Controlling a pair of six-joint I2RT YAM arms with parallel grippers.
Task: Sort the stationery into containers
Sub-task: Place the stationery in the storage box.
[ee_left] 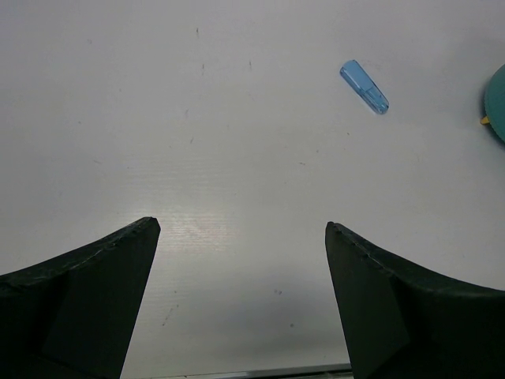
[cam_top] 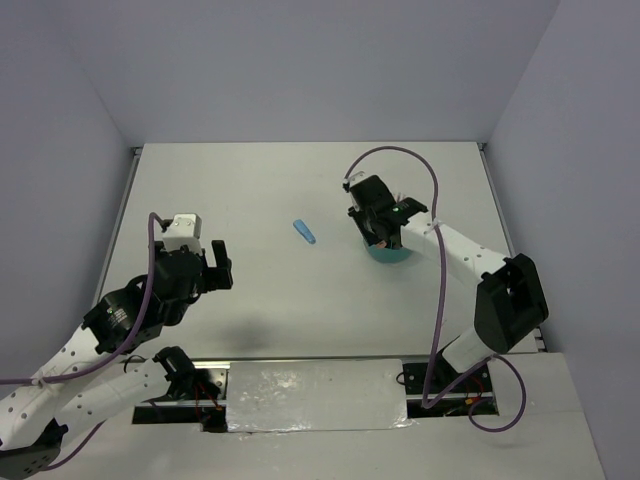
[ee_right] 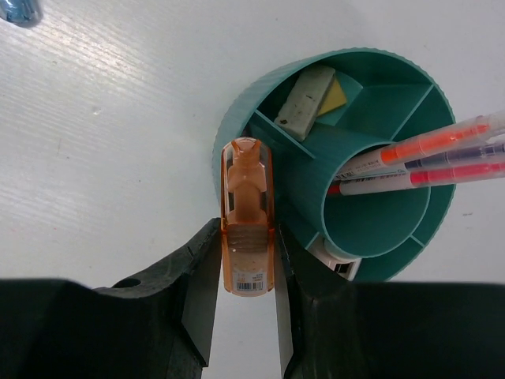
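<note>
My right gripper (ee_right: 246, 230) is shut on an orange oblong piece (ee_right: 248, 189), holding it against the outer rim of the round teal organiser cup (ee_right: 237, 118). Orange-red and grey pens (ee_right: 442, 154) lie in the cup's inner tube. A white-grey block (ee_right: 304, 103) and a yellowish block (ee_right: 338, 95) share one compartment. From above, the right gripper (cam_top: 380, 235) covers most of the cup (cam_top: 392, 255). A blue oblong piece (cam_top: 304, 232) lies alone on the table, also in the left wrist view (ee_left: 364, 88). My left gripper (ee_left: 241, 229) is open and empty, hovering well short of it.
White table (cam_top: 300, 190) enclosed by pale walls at the left, right and back. A white item (ee_right: 339, 266) sits in the cup's near compartment. The cup's edge (ee_left: 497, 99) shows at the right of the left wrist view. The left gripper (cam_top: 218, 265) hangs at the table's near left.
</note>
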